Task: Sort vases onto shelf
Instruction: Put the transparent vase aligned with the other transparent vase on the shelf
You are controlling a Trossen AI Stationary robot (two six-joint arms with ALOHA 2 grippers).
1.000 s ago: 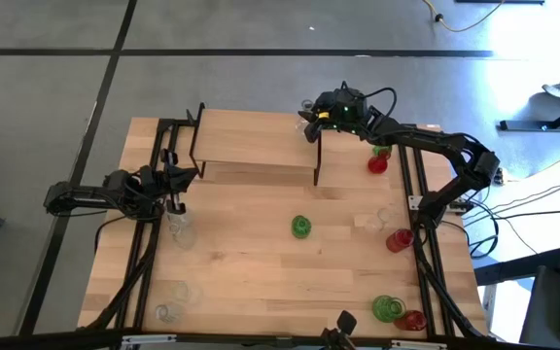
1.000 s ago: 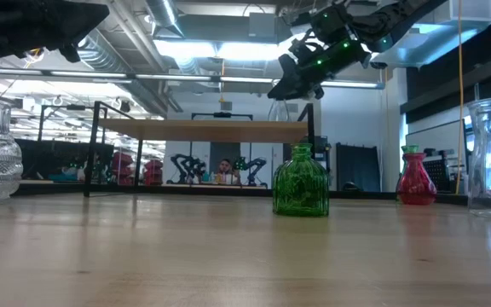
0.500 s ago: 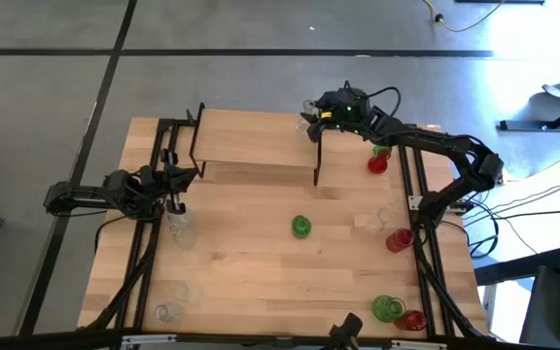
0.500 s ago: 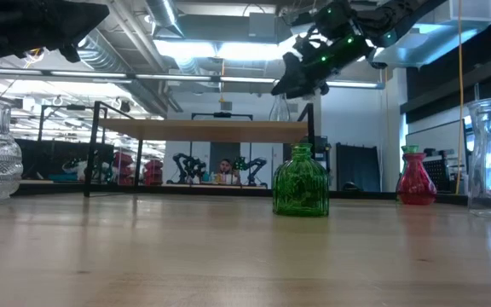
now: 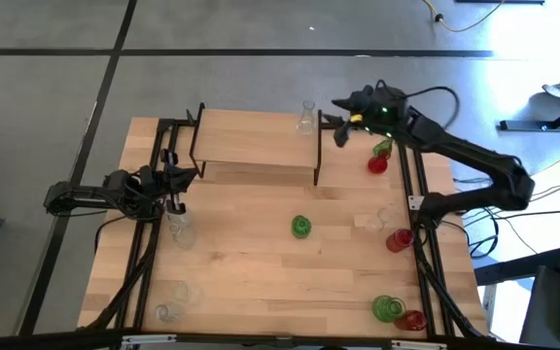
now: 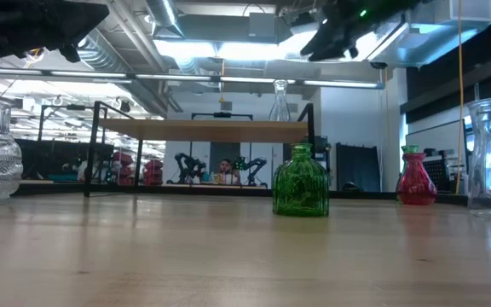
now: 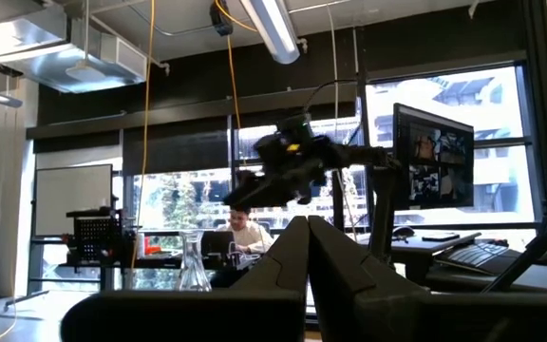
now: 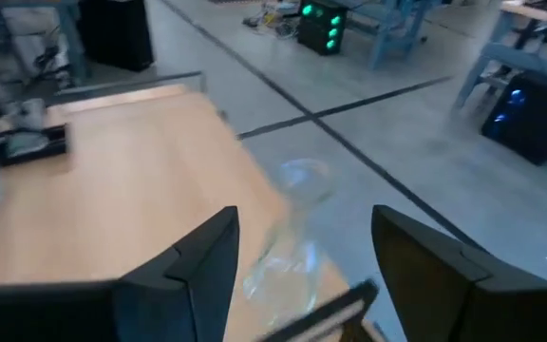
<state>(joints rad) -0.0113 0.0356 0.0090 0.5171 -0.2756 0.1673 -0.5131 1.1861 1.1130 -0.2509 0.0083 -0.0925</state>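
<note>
Where the table's near edge meets the high view's bottom, two clear vases (image 5: 175, 299) sit at the left corner and a green vase (image 5: 388, 308) touches a red vase (image 5: 414, 319) at the right corner. Farther in, a green ribbed vase (image 5: 301, 227) stands alone mid-table, with a clear vase (image 5: 381, 218) and a second red vase (image 5: 399, 239) toward the right rail. On the left, the left gripper (image 5: 176, 180) hangs above a tall clear vase (image 5: 179, 229), its fingers (image 7: 308, 249) pressed together and empty. Beyond them the shelf (image 5: 251, 146) carries one clear narrow-necked vase (image 5: 306, 117) upright at its far right corner; the low view shows it standing on the board (image 6: 279, 101). The right gripper (image 5: 340, 127) hovers just beside that corner, apart from the vase, with its fingers (image 8: 190, 267) spread and nothing between them. Past it, another red vase (image 5: 377, 163) and a green one (image 5: 382, 149) stand by the right rail.
</note>
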